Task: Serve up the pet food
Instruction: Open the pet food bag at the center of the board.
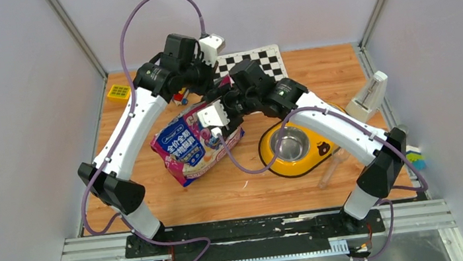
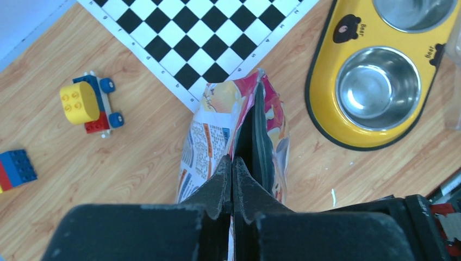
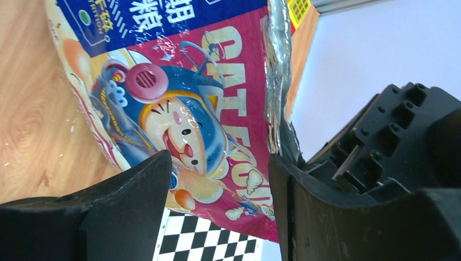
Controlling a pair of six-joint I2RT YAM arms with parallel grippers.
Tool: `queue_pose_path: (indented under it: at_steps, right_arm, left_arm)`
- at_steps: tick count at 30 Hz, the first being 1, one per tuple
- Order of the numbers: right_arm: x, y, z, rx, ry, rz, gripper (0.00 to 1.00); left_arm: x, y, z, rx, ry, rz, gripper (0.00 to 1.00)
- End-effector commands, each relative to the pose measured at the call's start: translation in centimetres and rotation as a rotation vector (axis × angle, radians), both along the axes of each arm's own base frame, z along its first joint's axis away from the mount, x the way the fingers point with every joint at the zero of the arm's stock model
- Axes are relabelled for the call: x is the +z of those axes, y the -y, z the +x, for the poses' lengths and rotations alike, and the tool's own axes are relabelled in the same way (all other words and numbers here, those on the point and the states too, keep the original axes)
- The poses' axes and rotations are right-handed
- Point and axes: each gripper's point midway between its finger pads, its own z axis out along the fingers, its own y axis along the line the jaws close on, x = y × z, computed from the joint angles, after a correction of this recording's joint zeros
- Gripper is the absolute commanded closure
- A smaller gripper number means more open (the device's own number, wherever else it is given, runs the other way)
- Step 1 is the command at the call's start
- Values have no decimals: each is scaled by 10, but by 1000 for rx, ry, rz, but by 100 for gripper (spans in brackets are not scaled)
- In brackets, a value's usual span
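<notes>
Pinching "CAT FOOD" bag [image 2: 208, 138]: left gripper [image 2: 232, 161]

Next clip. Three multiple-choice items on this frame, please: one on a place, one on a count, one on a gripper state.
1. In the top view, where does the yellow double bowl lie from the cat food bag? A) right B) left C) underneath
2. How many steel cups does the bowl hold? A) one B) two C) three
3. The left gripper is: A) open over the bowl B) shut on the bag's top edge C) shut on a toy
Answers: 1 A, the bowl sits right of the bag; 2 B, the left wrist view shows two; 3 B, its jaws pinch the seam.
</notes>
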Motion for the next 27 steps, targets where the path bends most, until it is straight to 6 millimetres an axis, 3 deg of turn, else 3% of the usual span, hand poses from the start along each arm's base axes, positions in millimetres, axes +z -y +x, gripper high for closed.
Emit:
queue_pose_path:
  at_steps: [1, 10, 21, 27]
  right_arm:
    - [24, -8, 16, -32, 97, 57, 34]
    - [40, -16, 17, -31, 88, 98, 34]
    - [6, -26, 28, -20, 124, 14, 35]
    - [-9, -26, 24, 6, 129, -35, 46]
  left_arm:
    - [33, -3, 20, 96, 134, -57, 100]
    - [30, -7, 26, 115, 147, -31, 100]
    - [32, -3, 24, 93, 137, -43, 100]
    - [32, -3, 23, 87, 137, -41, 100]
